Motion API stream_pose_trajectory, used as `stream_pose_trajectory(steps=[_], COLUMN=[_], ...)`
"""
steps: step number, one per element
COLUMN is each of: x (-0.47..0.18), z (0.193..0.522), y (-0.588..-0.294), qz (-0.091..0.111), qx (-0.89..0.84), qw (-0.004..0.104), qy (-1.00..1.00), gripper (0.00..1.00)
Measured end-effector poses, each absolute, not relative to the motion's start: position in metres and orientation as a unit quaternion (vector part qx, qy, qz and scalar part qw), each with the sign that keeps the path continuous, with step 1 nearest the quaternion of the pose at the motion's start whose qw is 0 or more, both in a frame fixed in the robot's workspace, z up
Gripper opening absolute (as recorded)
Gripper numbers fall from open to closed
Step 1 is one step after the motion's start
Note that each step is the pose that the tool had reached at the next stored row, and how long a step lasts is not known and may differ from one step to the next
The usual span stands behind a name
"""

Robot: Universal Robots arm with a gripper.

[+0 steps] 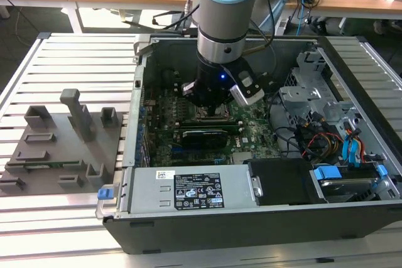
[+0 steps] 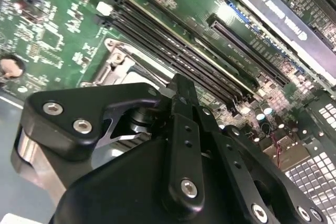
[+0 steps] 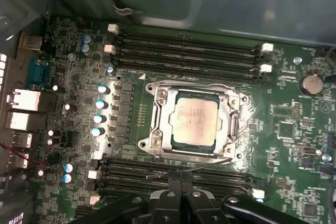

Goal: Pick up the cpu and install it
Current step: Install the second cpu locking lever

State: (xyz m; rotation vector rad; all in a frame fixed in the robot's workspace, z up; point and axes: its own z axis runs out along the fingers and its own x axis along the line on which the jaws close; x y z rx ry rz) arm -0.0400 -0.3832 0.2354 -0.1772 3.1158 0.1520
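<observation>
Flanking the seated cpu point(image 3: 195, 119), memory slots point(image 3: 184, 51) line both sides.

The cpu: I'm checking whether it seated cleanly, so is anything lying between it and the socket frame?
Nothing visible. In the first wrist view the cpu lies flat inside the socket, with its top uncovered.

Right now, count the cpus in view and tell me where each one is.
1. The cpu lies inside the motherboard socket, seen in the first wrist view. Others could be hidden under the arm in the exterior view.
</observation>
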Motion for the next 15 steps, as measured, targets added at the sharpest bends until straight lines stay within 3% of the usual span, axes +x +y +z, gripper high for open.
stream_pose_trajectory(steps=[10, 15], x=[-0.054, -0.063], z=[0.215, 0.21], y=[-0.383, -0.383], qz=[0.049, 0.066], qx=[-0.057, -0.057], qw=[0.009, 0.01], qy=[0.997, 0.996], gripper=[0.11, 0.11])
